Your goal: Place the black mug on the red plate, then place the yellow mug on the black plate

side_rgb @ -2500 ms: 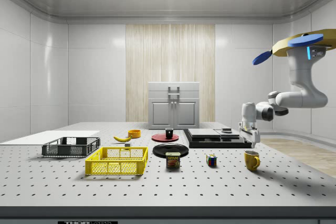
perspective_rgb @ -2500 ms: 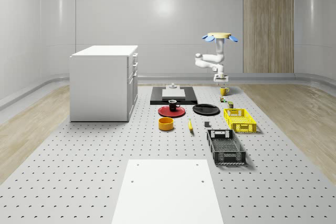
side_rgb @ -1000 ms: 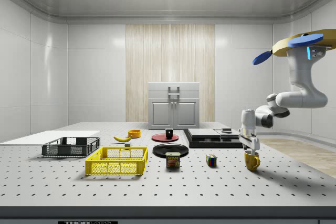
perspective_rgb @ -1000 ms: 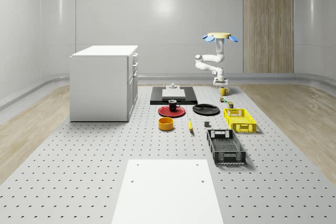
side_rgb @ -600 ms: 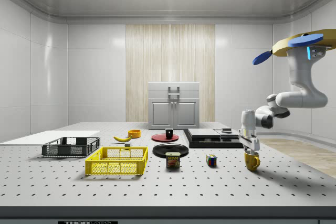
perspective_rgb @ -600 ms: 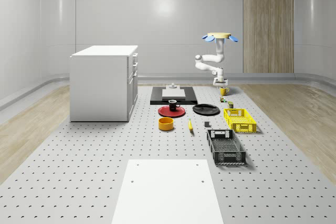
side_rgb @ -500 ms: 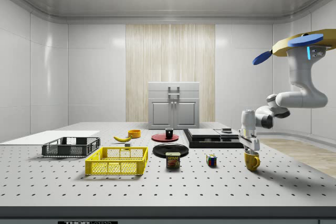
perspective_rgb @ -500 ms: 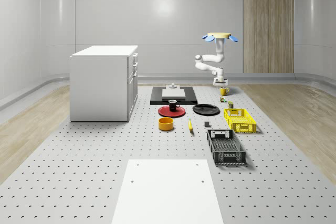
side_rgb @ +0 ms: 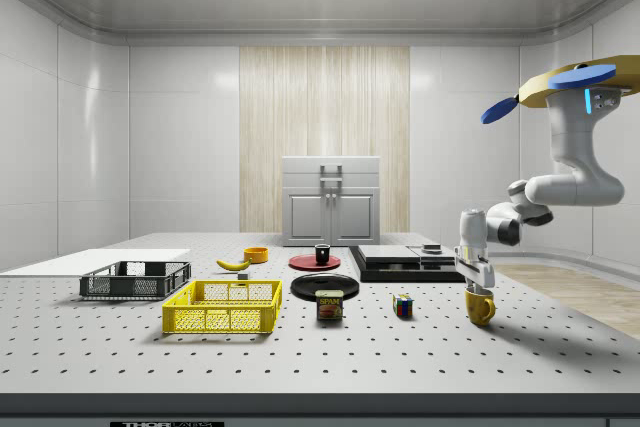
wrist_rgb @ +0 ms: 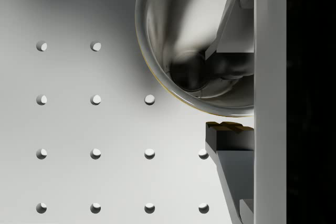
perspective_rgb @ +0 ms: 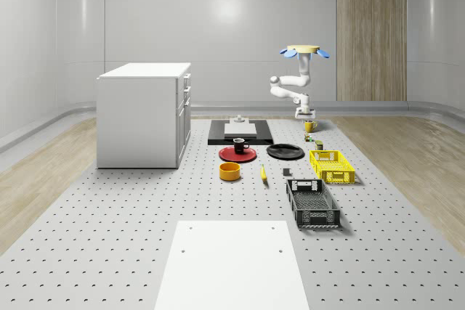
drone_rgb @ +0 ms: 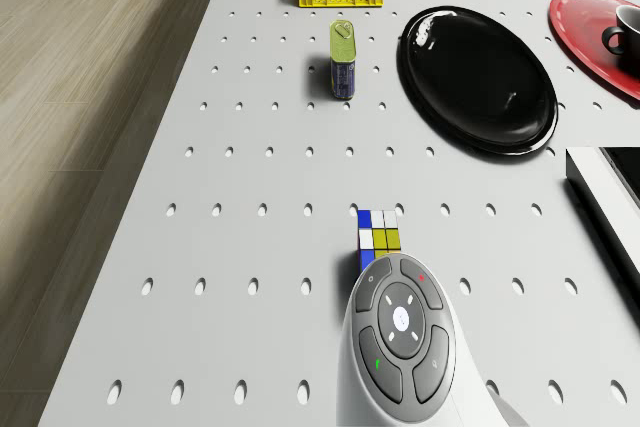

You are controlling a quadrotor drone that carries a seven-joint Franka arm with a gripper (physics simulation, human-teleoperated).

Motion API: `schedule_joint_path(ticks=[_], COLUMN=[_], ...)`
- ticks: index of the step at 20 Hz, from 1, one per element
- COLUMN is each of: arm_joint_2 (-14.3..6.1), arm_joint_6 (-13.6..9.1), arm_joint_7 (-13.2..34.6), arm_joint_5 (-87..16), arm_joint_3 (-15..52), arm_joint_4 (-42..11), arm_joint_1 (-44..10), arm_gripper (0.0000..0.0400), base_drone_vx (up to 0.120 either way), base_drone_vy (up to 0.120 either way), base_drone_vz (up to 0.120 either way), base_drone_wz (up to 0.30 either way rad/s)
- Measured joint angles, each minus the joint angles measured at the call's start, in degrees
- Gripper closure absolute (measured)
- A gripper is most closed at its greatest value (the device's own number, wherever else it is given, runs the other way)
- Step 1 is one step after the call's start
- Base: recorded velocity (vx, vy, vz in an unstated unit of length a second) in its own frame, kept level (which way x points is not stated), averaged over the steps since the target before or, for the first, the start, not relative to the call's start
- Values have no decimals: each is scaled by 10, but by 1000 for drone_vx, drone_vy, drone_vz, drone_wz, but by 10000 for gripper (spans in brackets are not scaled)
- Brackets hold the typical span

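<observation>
The yellow mug (perspective_rgb: 310, 126) (side_rgb: 480, 307) stands upright on the table near the whole-scene view's far right. My gripper (side_rgb: 478, 285) (perspective_rgb: 308, 117) points straight down onto it. In the wrist view the gripper (wrist_rgb: 223, 111) is still open at the yellow mug (wrist_rgb: 157, 35), with one finger inside the rim and the other outside the wall. The drone (perspective_rgb: 305, 51) (side_rgb: 575, 82) hovers high above, behind the mug. The black mug (perspective_rgb: 239, 146) (side_rgb: 322, 254) sits on the red plate (perspective_rgb: 237, 155) (side_rgb: 303, 263). Beside it lies the black plate (perspective_rgb: 285, 152) (drone_rgb: 478, 77), which is bare.
A puzzle cube (drone_rgb: 378, 237) and a can (drone_rgb: 343, 59) stand between the mug and the black plate. A black slab (perspective_rgb: 240, 131), a white cabinet (perspective_rgb: 144, 114), a yellow crate (perspective_rgb: 331, 165), a black crate (perspective_rgb: 312, 203), a yellow bowl (perspective_rgb: 229, 171) and a banana (perspective_rgb: 263, 173) share the table.
The arm came down onto the yellow mug, but the fingers have not yet closed on its rim. The mug stands where it did.
</observation>
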Motion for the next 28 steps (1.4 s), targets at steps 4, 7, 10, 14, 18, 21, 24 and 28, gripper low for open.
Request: schedule_joint_path(ticks=[4, 7, 10, 14, 18, 21, 24, 28], arm_joint_2=[-1, -1, -1, -2, -2, -2, -2, -2], arm_joint_6=[-10, -16, -20, -23, -24, -24, -24, -24], arm_joint_7=[-1, -1, -1, -1, -1, -1, -1, -1], arm_joint_5=[16, 28, 36, 40, 42, 43, 43, 44], arm_joint_3=[18, 31, 39, 44, 46, 47, 47, 48], arm_joint_4=[-10, -16, -20, -22, -23, -23, -23, -23], arm_joint_1=[6, 10, 12, 13, 14, 14, 14, 14], arm_gripper=[288, 289, 290, 290, 290, 290, 290, 290], base_drone_vx=[0, 13, 120, 120, 120, 120, 120, 120], base_drone_vy=[0, 0, -80, -120, -120, -120, -120, -120], base_drone_vz=[60, 120, 120, 50, 0, 0, 0, 0], base_drone_wz=[0, 0, 0, 0, 0, 0, 0, 0])
